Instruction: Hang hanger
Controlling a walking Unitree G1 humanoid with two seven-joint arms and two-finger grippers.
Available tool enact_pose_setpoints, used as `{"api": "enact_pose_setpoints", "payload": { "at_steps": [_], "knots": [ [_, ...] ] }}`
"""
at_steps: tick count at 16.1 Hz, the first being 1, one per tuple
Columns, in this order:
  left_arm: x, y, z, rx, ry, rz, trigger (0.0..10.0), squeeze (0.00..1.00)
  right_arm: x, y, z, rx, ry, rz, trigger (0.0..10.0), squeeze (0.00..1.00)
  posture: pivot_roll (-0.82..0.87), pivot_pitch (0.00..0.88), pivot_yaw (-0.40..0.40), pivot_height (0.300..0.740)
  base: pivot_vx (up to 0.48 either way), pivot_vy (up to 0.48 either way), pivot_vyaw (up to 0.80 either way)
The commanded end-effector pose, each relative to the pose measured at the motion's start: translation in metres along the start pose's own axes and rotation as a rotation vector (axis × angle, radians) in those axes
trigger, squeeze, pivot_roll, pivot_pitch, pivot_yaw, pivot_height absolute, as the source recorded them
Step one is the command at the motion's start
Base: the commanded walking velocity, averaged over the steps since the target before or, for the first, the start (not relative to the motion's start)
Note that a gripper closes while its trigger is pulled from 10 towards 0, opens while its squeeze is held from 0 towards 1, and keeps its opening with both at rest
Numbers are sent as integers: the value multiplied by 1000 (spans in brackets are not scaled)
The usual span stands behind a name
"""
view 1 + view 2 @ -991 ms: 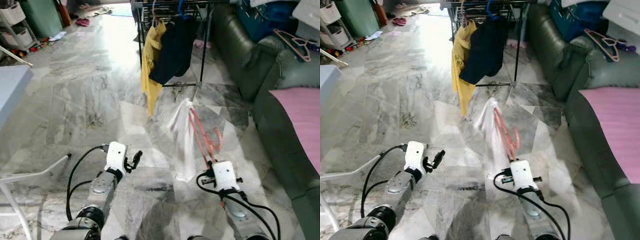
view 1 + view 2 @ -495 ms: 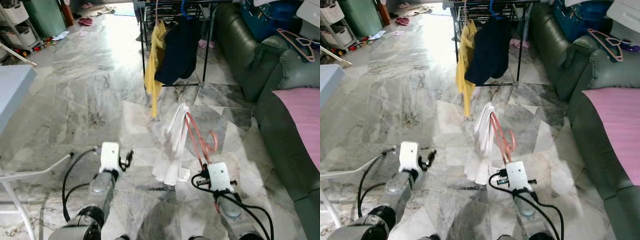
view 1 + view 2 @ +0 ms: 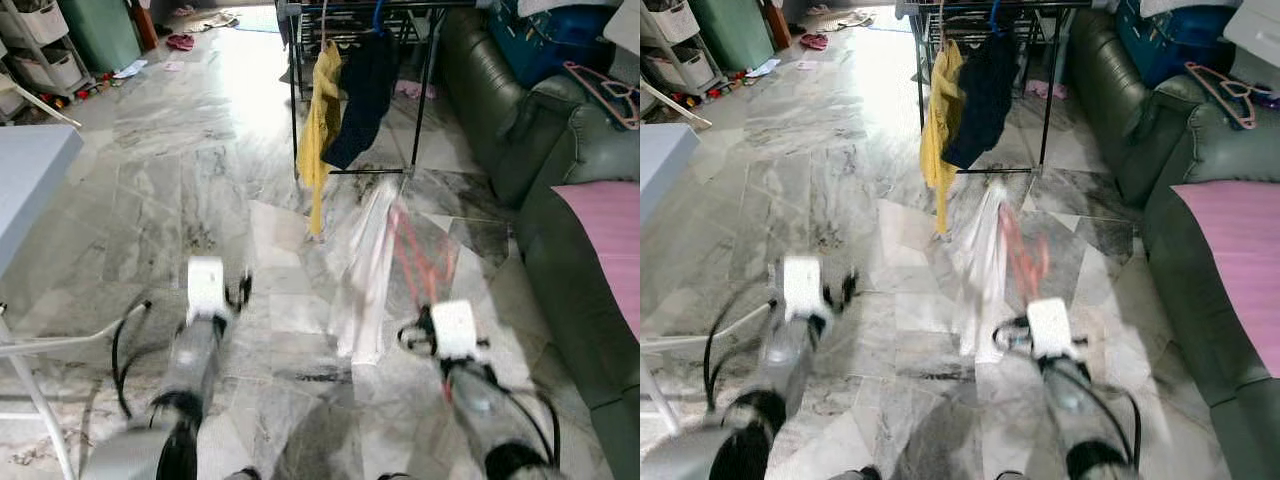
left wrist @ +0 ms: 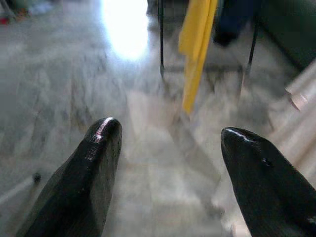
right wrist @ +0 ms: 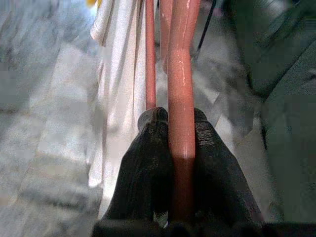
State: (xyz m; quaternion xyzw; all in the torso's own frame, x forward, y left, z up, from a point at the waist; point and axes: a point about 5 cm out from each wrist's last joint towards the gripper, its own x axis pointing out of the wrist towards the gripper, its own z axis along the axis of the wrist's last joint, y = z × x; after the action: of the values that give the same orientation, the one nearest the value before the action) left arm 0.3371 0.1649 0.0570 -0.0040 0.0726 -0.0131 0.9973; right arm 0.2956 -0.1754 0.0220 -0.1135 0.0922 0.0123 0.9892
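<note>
Two grippers up in front of the robot over the marble floor [image 3: 170, 200], head views blurred. Right gripper [image 5: 174, 116]: fingers clamped tight on the bar of a pink hanger [image 5: 180, 74], no gap visible between pad and bar in the wrist view. One hanger in that grip, with one white cloth [image 3: 366, 270] draped on it, hanging down beside the bar and between the two arms. In the head view the hanger [image 3: 420, 262] sticks forward and up from the right gripper [image 3: 432, 322], pointing toward the rack.

Left gripper [image 4: 168, 143]: fingers wide apart, nothing between them, touching nothing. It hangs in the air over the floor, well apart from the cloth; seen from the head as [image 3: 238, 292].

One clothes rack [image 3: 425, 70] stands ahead, black frame, well apart from the held hanger. Two garments on it: one yellow shirt [image 3: 321, 125] and one dark garment [image 3: 366, 85] just beside it, touching.

One dark green sofa [image 3: 520, 130] along the right side, with one pink blanket [image 3: 605, 235] on its seat. One more pink hanger [image 3: 1225, 90] lies on the sofa back. One white table edge [image 3: 30, 170] at the left.
</note>
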Motion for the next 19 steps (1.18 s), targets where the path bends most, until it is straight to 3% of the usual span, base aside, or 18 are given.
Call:
{"api": "enact_pose_setpoints", "payload": {
  "at_steps": [1, 3, 4, 5, 19],
  "knots": [
    [4, 2, 11, -3, -44, 16, 10000, 0, 6, -3, 14, 13, -60, -11, 10000, 0, -164, 90, 19, 740, 0, 0, 0],
    [11, -4, 28, 3, -113, -6, 10000, 0, 10, -4, 27, 11, -115, -5, 10000, 0, -171, 110, 22, 740, 0, 0, 0],
    [13, -20, 37, 6, -158, -106, 10000, 0, 10, 2, 38, 3, -177, 61, 10000, 0, -177, 134, 21, 740, 0, 0, 0],
    [13, -25, 38, 9, -168, -147, 10000, 0, 9, 6, 42, 1, -198, 92, 10000, 0, -178, 137, 21, 740, 0, 0, 0],
    [13, -25, 38, 9, -168, -147, 10000, 0, 9, 6, 42, 1, -198, 92, 10000, 0, -178, 137, 21, 740, 0, 0, 0]
  ]
}}
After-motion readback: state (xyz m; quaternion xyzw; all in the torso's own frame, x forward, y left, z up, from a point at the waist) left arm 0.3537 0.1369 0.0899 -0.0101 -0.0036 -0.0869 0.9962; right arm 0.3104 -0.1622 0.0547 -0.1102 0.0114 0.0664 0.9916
